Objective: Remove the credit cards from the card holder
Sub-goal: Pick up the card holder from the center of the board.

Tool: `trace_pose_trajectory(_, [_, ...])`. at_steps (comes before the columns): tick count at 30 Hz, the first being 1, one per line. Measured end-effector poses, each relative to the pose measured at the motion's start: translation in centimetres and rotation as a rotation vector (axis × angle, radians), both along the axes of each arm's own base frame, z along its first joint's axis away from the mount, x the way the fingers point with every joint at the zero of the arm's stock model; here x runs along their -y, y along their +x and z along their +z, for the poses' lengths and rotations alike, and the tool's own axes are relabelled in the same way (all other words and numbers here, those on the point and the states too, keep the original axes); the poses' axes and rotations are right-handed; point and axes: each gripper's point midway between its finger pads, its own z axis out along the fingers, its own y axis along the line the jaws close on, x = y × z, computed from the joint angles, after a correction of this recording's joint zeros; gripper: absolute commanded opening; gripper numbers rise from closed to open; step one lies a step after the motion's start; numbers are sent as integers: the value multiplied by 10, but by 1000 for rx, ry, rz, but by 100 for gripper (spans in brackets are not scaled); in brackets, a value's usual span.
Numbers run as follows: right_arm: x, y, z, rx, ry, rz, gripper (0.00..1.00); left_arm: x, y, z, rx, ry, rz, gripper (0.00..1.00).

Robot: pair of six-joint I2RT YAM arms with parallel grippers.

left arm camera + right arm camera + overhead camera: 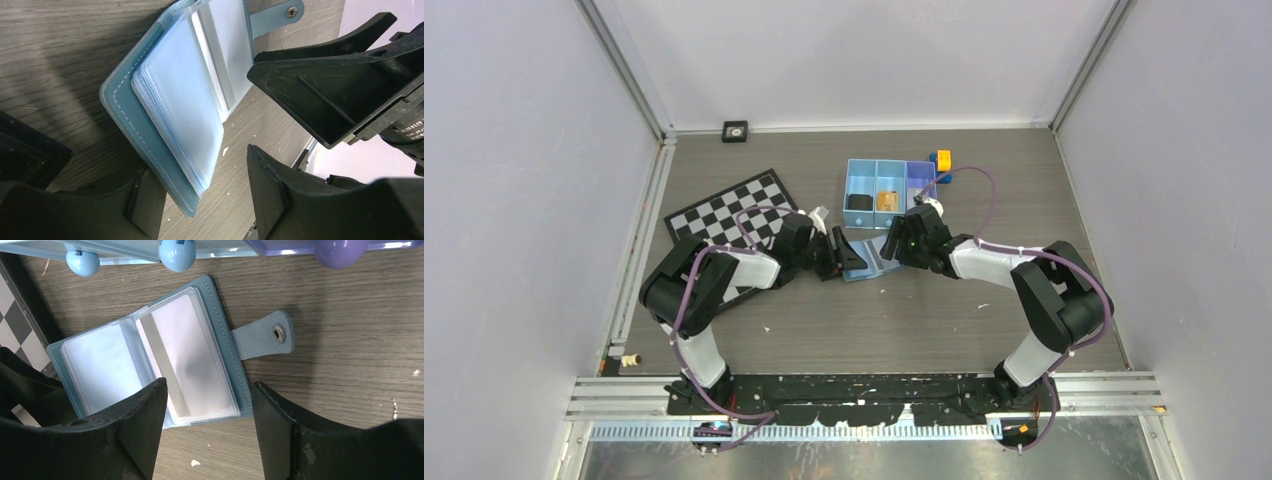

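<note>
Near edge first: both arms reach fwd from their bases and bend inward, meeting mid-table (924,330).

Left gripper (200,177): jaws apart, nothing clamped. Lower corner of the card holder (145,350) sits btwn them, touching or just beside one finger, w/ a clear gap to the other.

Right gripper (209,390): jaws apart too, holding nothing. It straddles the near edge of the holder's strap-side leaf.

Key relation: the pale card (200,355) lies just ahead of the right gripper. Its long axis runs away from the jaws, slanted a bit left in that wrist cam, w/ the near short end btwn the fingertips. So the right arm is nearer the card. Left gripper is at the opposite leaf, placed to steady it.

My read: next = right pinches the card's near end and pulls along the long axis while left pins the holder. Which sleeve end is open: can't tell. Risks: holder slides w/ the card, or the pads catch only sleeve plastic.

Look:
- Holder lies open on the wood-grain top. Blue stitched cover, lighter inside, stack of clear sleeves (185,100).
- Strap (265,335) w/ metal snap sticks out sideways.
- Left leaf looks tipped up in the left cam; not sure.
- Card is whitish w/ a grey stripe along one long edge, inside a sleeve, not out yet.

Farther:
- 3-compartment tray (873,180) sits just behind the holder. There's a tan item in the mid bin and a dark one in the left bin, both too small to ID.
- Checkerboard (724,215) is off left, partly under the left arm.
- Yellow/blue blocks (941,160) are at the tray's far right corner.
</note>
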Motion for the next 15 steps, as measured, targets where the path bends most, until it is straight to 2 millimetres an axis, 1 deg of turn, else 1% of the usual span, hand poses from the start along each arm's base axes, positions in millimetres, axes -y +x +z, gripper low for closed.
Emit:
trace_pose_trajectory(3, [-2,-1,0,-6,10,7,66,0,1,-3,2,14,-2,51])
trace_pose_trajectory(4, [-3,-2,0,-7,12,9,66,0,3,-3,-1,18,0,48])
trace_pose_trajectory(5, [-3,-2,0,-9,15,9,66,0,5,-4,-1,28,4,43])
trace_pose_trajectory(6, [-4,-2,0,-11,19,11,66,0,7,-5,1,41,7,36])
trace_pose_trajectory(8, [-5,-3,1,-14,25,12,66,-3,11,-8,4,71,16,10])
trace_pose_trajectory(9, [-5,-3,1,-15,27,10,67,-5,11,-12,2,94,21,2])
trace_pose_trajectory(10, [-5,-3,1,-16,30,9,68,-7,11,-15,0,108,21,0])
trace_pose_trajectory(13, [-5,-5,2,-14,38,8,70,-9,9,-17,-6,122,20,0])
trace_pose_trajectory(15, [-2,-9,4,-8,41,7,72,-10,9,-17,-3,130,21,0])
